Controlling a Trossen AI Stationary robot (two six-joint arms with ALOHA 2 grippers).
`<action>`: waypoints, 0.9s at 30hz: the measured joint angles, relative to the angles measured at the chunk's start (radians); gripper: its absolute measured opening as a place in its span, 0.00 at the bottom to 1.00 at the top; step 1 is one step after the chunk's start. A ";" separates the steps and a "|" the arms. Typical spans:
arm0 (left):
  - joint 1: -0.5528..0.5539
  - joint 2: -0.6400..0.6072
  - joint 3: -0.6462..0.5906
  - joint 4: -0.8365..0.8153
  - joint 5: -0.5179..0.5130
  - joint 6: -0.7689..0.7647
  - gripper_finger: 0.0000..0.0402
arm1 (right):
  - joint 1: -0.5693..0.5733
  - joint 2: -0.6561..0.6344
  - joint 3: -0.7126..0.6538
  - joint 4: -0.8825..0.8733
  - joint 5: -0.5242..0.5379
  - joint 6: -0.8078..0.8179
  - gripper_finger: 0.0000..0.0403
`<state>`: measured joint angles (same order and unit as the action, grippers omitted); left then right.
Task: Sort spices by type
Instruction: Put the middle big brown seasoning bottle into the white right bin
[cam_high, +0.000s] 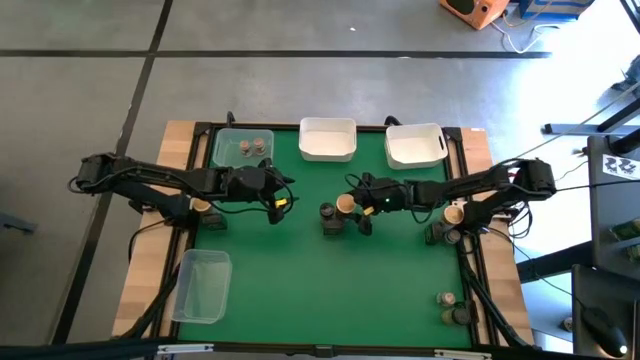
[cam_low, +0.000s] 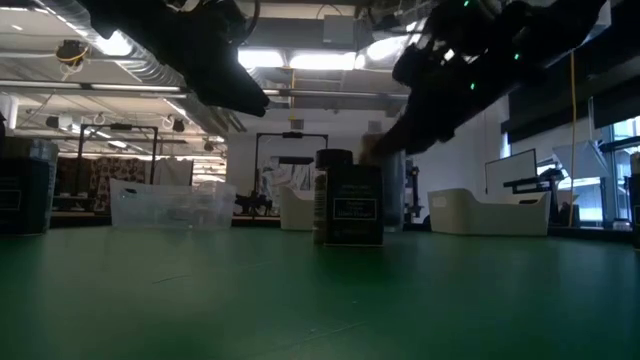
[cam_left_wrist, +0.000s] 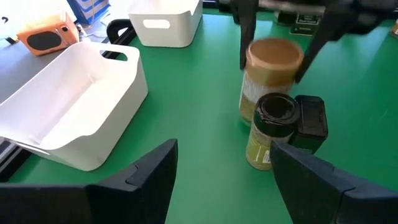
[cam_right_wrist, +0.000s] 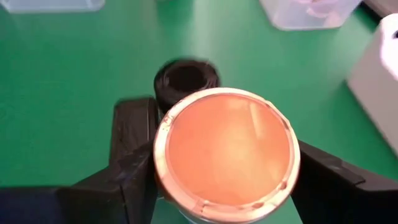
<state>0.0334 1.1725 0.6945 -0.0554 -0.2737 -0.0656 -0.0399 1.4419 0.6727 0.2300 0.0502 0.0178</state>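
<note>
Overhead: even, bright; sunlit glare on the floor (cam_high: 560, 45) at the upper right.
Table-level: dim, backlit by ceiling lights (cam_low: 330, 60); arms in silhouette.
Left wrist: motion blur on the far gripper (cam_left_wrist: 280, 56).
Right wrist: tan lid (cam_right_wrist: 227, 152) soft, reflective.

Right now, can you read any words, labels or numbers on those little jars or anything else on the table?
None can be read.
Dark spice container, low view: dark label, print too blurred to read.
Green-filled jar, left wrist view: label too small to read.
Tan-lidded jar in the right gripper: lid carries no writing.
White tubs: no markings visible.
</note>
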 joint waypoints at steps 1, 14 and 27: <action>0.000 0.000 0.000 0.001 0.000 0.003 0.60 | 0.000 -0.021 0.000 -0.012 0.009 0.001 0.71; 0.000 0.000 0.000 0.006 0.000 0.006 0.60 | 0.000 -0.351 0.000 -0.232 0.469 -0.105 0.72; 0.000 0.000 0.000 0.015 0.000 0.003 0.60 | -0.210 -0.452 0.001 -0.324 0.773 -0.207 0.71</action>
<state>0.0334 1.1721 0.6945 -0.0402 -0.2737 -0.0628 -0.2502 0.9895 0.6739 -0.0936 0.8230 -0.1893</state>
